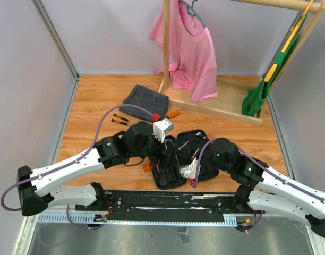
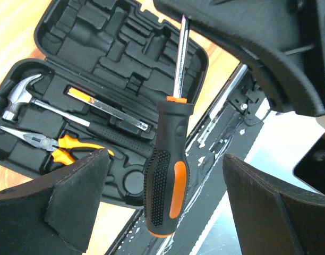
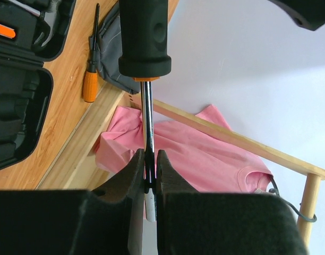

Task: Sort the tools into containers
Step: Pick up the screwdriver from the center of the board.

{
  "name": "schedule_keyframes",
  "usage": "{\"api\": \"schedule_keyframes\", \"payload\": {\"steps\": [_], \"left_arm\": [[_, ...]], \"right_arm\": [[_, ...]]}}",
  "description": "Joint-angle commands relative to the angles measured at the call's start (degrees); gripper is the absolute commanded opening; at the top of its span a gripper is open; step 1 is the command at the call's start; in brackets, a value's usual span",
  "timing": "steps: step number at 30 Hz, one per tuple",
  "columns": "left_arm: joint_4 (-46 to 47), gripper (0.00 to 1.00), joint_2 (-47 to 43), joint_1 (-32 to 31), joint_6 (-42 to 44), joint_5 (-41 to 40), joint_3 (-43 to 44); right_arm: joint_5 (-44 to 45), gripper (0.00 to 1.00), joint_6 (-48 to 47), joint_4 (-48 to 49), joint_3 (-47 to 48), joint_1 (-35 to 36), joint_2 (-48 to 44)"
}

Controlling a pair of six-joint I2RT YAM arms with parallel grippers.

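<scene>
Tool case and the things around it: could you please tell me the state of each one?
Tool case, open, lid flat.
Hammer, seated in the case.
Pliers, seated in the case.
Large screwdriver, held in the air.
Right pincer, shut on the large screwdriver's shaft.
Left pincer, open around the handle, not touching.
Slim screwdrivers, lying on the table.
Pink shirt, hanging from the rack.

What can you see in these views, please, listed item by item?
tool case: one, black, open, mid-table
hammer: one, steel-headed, in case
pliers: one, orange-handled, in case
large screwdriver: one, black-orange, held aloft
cloth: one, grey, far table
orange screwdriver: one, orange-handled, beside cloth
slim screwdrivers: two, dark, left of cloth
shirt: one, pink, on wooden rack
garment: one, green, hanging far right
left pincer: black, open around large screwdriver
right pincer: black, shut on large screwdriver
</scene>
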Motion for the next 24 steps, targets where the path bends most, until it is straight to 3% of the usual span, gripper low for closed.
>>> {"api": "schedule_keyframes", "payload": {"steps": [1,8,16,24], "left_arm": [[0.1,0.9,1.4,-1.4,1.2,-2.2,-1.2],[2.3,0.78,2.9,-2.0,2.0,0.2,-2.9],[2.7,0.44,3.2,-2.0,2.8,0.9,-2.5],[3.3,0.07,3.5,-2.1,2.0,-0.5,-2.5]], "right_arm": [[-0.2,0.01,-1.2,2.7,2.3,0.8,-1.2],[-0.5,0.01,-0.9,2.7,2.4,0.8,-1.0],[-1.3,0.02,-0.4,2.1,2.2,0.8,-1.1],[-2.1,0.26,0.1,1.9,1.7,0.8,-1.8]]}}
